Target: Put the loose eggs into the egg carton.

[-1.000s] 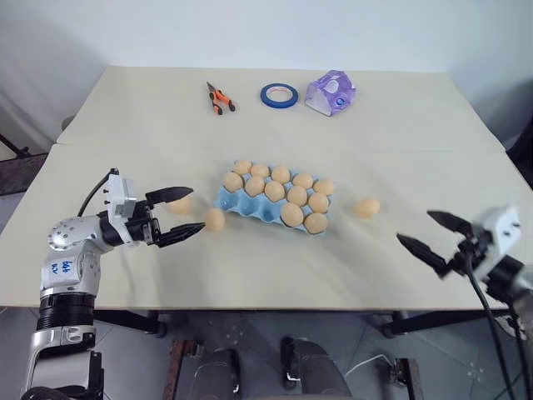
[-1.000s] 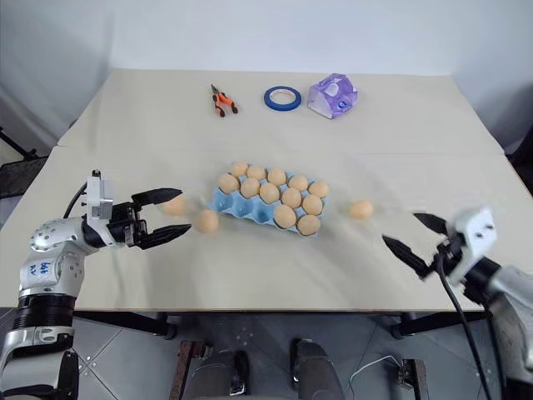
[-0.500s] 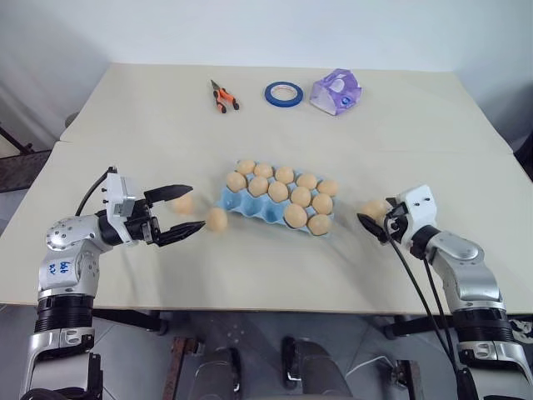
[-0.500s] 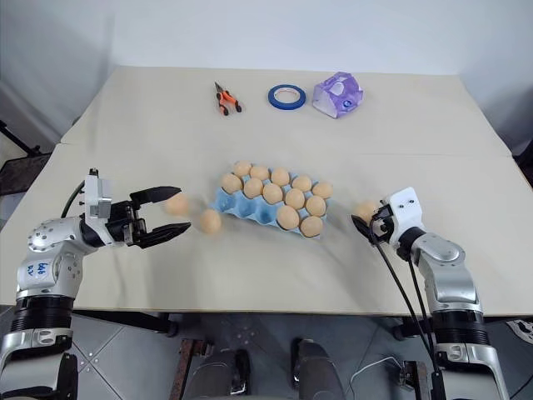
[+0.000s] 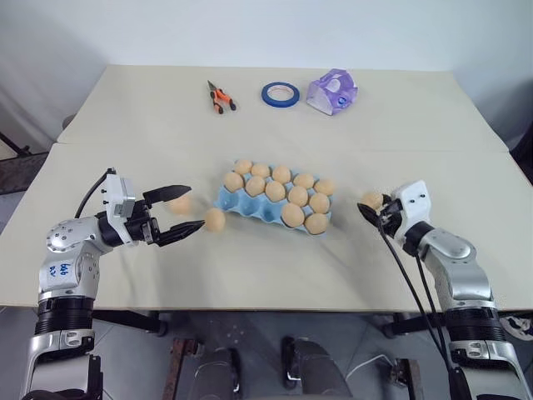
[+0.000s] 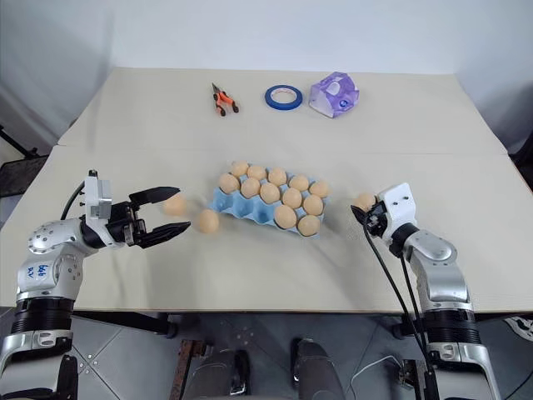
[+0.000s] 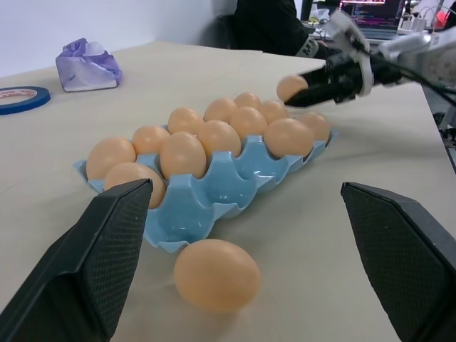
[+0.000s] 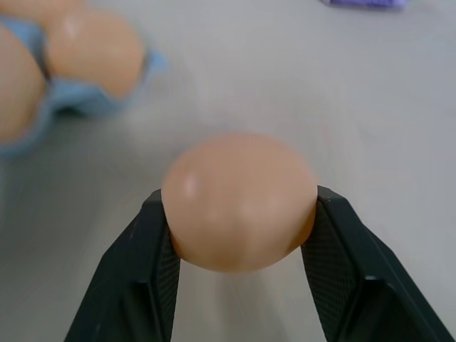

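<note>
I get bright, even light on the table, soft shadows only; my right wrist view blurs the egg carton behind.

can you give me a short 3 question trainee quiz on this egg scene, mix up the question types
1. True or false: the right gripper is shut on an egg.
2. Multiple choice: what lies between the open fingers of the left gripper? A) the blue tape ring B) nothing, with loose eggs lying just beyond the fingertips C) the orange-handled pliers
3. Fill in: the purple plastic lump sits at the far side of the table, right beside the ____.

Key:
1. True; both fingers press its sides, to the right of the egg carton.
2. B; one loose egg lies near the carton's left end, another by the upper finger.
3. Tape ring.
</note>
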Controlling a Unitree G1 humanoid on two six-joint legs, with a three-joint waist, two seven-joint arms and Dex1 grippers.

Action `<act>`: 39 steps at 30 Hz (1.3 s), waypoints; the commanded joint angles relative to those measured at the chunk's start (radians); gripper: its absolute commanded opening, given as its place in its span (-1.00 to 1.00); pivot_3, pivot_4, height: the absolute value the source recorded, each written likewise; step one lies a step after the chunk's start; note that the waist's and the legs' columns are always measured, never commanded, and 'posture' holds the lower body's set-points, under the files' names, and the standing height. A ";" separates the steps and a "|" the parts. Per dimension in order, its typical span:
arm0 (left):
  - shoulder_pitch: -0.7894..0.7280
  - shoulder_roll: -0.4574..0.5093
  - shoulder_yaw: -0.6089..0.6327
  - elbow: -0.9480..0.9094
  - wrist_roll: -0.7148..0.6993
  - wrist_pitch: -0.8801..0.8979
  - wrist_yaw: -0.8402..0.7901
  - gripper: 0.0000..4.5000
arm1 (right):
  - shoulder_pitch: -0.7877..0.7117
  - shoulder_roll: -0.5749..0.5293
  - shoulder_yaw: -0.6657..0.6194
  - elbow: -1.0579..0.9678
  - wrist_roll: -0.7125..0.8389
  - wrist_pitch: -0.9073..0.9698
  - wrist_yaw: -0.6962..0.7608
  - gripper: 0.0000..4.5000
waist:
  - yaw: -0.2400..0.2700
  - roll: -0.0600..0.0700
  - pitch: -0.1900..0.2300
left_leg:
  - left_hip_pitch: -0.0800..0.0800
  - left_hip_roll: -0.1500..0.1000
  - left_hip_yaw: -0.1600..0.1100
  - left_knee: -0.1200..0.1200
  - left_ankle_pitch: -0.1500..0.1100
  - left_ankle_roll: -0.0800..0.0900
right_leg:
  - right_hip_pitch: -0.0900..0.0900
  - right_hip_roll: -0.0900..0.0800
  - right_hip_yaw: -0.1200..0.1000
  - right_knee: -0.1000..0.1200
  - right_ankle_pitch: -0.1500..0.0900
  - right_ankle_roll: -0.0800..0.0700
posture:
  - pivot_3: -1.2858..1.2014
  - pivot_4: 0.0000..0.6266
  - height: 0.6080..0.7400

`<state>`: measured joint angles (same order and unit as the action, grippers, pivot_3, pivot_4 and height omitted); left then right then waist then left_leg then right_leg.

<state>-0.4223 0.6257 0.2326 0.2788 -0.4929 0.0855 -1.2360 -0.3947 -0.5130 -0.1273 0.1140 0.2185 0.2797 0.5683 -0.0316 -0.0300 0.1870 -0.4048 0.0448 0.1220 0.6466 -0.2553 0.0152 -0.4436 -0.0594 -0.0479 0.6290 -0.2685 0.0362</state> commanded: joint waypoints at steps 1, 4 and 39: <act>0.008 0.006 0.020 -0.038 -0.024 -0.013 -0.002 1.00 | -0.063 0.012 0.017 -0.199 0.070 0.165 -0.018 -0.13 | -0.001 0.000 0.000 | 0.000 0.000 0.000 0.000 0.000 0.000 | 0.000 0.000 0.000 0.000 0.000 0.000 | 0.03 -0.52 1.00; 0.008 0.014 0.024 -0.028 -0.020 -0.016 -0.002 1.00 | -0.106 0.045 0.075 -0.288 0.086 0.298 -0.036 -0.13 | 0.000 0.000 0.000 | 0.000 0.001 -0.001 0.000 0.000 0.000 | 0.000 0.000 0.000 0.001 0.000 -0.001 | 0.03 -0.52 1.00; 0.191 0.114 0.135 -0.067 -0.012 -0.014 0.095 1.00 | -0.222 0.228 0.351 -0.288 0.013 0.372 -0.002 0.98 | -0.013 0.000 0.000 | -0.001 0.002 -0.002 -0.004 -0.005 -0.007 | -0.003 -0.002 -0.003 -0.003 -0.001 -0.004 | 0.03 -0.52 1.00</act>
<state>-0.2405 0.7212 0.3385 0.2474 -0.4931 0.0667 -1.1533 -0.6041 -0.2731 0.2599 -0.1152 0.2128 0.6505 0.5520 -0.0445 -0.0296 0.1872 -0.4062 0.0465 0.1200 0.6422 -0.2604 0.0078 -0.4462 -0.0612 -0.0506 0.6260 -0.2699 0.0325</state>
